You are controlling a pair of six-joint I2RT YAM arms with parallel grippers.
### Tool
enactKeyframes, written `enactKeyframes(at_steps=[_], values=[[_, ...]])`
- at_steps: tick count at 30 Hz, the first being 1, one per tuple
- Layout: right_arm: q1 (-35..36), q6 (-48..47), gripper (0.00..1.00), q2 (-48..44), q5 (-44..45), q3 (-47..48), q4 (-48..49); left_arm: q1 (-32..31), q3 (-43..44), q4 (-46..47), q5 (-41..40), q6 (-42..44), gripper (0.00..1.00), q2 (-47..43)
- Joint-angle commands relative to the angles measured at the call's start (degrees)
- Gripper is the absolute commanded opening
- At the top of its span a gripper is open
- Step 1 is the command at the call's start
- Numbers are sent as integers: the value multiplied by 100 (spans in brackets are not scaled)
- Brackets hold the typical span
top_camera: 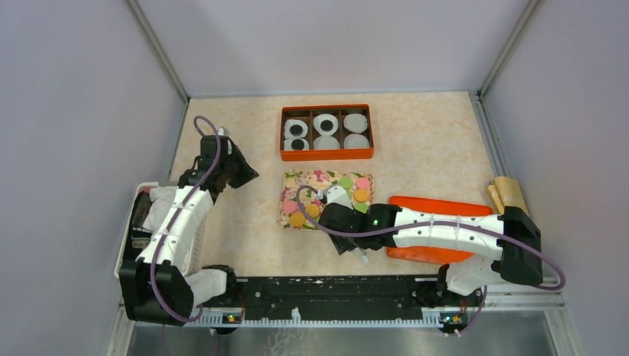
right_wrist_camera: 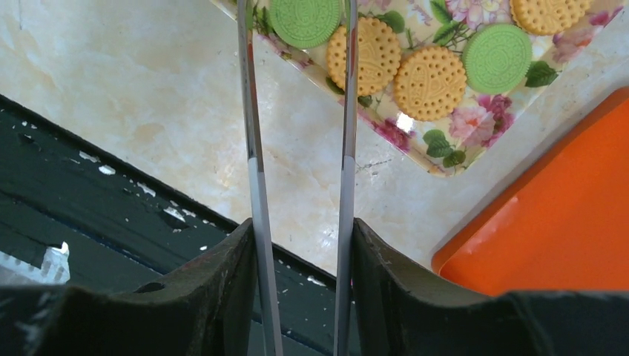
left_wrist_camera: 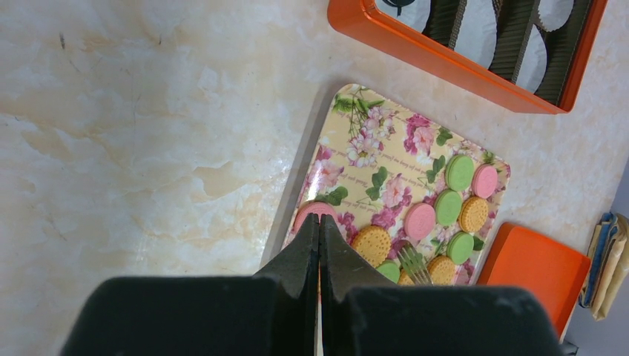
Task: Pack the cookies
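Left tool (left_wrist_camera: 320, 241): jaws pressed together, empty, poised left of the floral tray (left_wrist_camera: 371, 141). Cookies (left_wrist_camera: 419, 220) in pink, green and orange lie on the tray, along its near and right sides. Orange box (top_camera: 326, 153) of paper cups (top_camera: 324, 123) stands behind the tray. Right tool (right_wrist_camera: 303, 231) clamps metal tongs (right_wrist_camera: 254, 148), their arms apart over the tray's near edge. Orange lid (right_wrist_camera: 564, 222) lies just right of the tray on the surface (top_camera: 430, 148)
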Motion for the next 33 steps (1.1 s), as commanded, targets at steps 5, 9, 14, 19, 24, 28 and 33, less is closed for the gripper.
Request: enactKeyframes(at_steps=[5, 9, 14, 19, 24, 28, 33], values=[[51, -168, 45, 376, 240, 457, 329, 22, -52, 88, -5, 23, 0, -80], [46, -229, 32, 533, 210, 557, 392, 22, -52, 89, -15, 24, 0, -65], [44, -211, 7, 478, 399, 673, 325, 22, -72, 74, -38, 35, 0, -69], [40, -215, 4, 307, 996, 978, 159, 22, -53, 121, 13, 15, 0, -27], [-206, -505, 4, 409, 1320, 1501, 88, 22, 8, 164, 35, 15, 0, 30], [-766, -838, 4, 565, 1348, 1838, 220, 22, 51, 176, 17, 40, 0, 71], [-1567, -1318, 4, 857, 1184, 2123, 668, 22, 80, 207, 18, 61, 0, 149]])
